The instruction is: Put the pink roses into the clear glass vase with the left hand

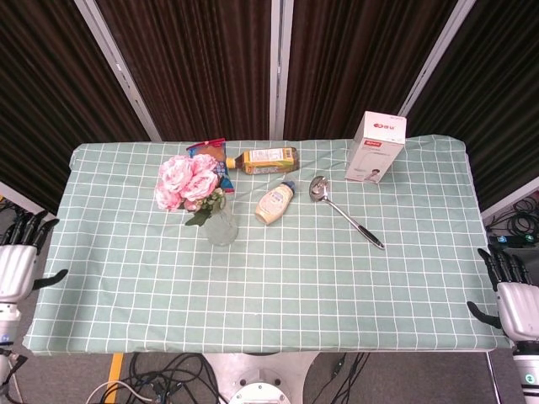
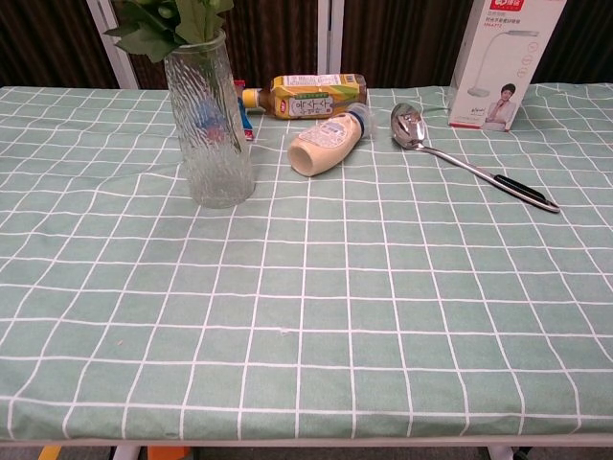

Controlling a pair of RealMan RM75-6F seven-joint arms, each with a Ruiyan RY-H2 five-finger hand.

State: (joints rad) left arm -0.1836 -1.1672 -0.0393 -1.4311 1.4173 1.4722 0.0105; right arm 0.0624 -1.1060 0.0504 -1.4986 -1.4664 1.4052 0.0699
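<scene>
pink roses [image 1: 188, 180] stand in clear glass vase [image 2: 208, 123], bench [image 1: 278, 286] at 10 o'clock | left hand [image 1: 17, 265] off 8 o'clock edge, fingers spread, empty | right hand [image 1: 509, 301] off 4 o'clock edge, fingers spread

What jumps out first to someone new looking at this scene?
The pink roses standing in the clear glass vase, left of centre on the green checked tablecloth. Next, the white box upright at the far right edge. The left hand and right hand hang open off the table's sides.
</scene>
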